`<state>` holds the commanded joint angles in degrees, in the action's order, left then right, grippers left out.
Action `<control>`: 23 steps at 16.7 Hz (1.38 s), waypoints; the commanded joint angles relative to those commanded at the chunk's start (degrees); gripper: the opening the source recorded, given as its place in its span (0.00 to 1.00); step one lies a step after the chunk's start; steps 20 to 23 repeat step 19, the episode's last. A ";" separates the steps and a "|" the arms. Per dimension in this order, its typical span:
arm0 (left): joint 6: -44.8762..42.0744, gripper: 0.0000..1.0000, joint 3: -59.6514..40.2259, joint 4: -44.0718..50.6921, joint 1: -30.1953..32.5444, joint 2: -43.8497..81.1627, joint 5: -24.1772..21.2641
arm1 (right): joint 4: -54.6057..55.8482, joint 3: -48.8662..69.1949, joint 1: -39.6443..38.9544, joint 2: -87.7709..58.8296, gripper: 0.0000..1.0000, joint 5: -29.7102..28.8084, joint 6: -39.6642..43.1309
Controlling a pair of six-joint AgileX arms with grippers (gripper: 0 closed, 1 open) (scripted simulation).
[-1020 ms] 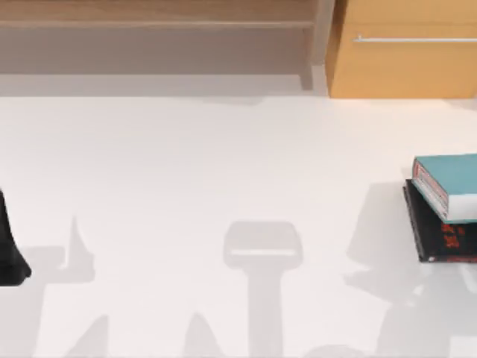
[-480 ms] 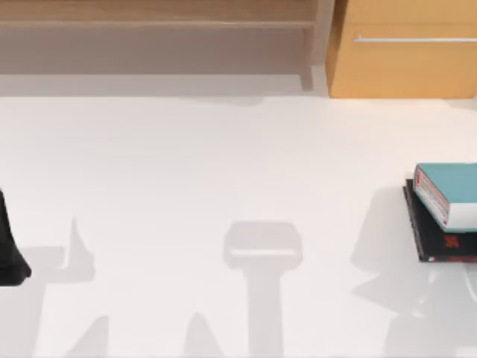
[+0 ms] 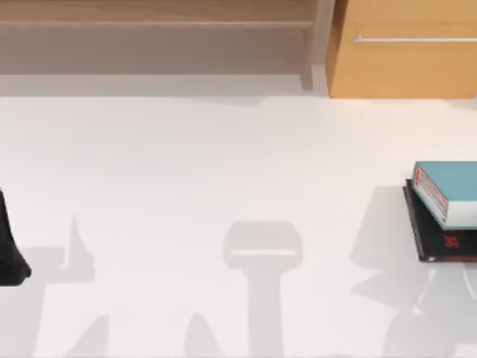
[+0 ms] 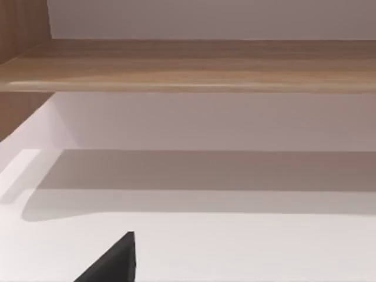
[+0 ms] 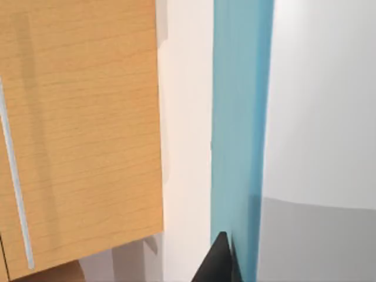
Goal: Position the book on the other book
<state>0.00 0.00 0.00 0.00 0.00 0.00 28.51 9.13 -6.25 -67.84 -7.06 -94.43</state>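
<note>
Teal book (image 3: 455, 183) lies on the black book (image 3: 443, 240); right tool's (image 5: 218, 261) grip unclear.

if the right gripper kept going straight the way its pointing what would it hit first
Most likely the teal book: in the right wrist view a dark fingertip of the right gripper sits right against its cover, which runs on ahead. Depth is unclear, so it may just skim along it.
</note>
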 joint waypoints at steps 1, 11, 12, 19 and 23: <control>0.00 1.00 0.00 0.00 0.00 0.00 0.00 | 0.00 0.00 0.00 0.00 0.08 0.00 0.00; 0.00 1.00 0.00 0.00 0.00 0.00 0.00 | 0.00 0.00 0.00 0.00 0.83 0.00 0.00; 0.00 1.00 0.00 0.00 0.00 0.00 0.00 | 0.00 0.00 0.00 0.00 0.90 0.00 0.00; 0.00 1.00 0.00 0.00 0.00 0.00 0.00 | 0.00 0.00 0.00 0.00 1.00 0.00 0.00; 0.00 1.00 0.00 0.00 0.00 0.00 0.00 | 0.00 0.00 0.00 0.00 1.00 0.00 0.00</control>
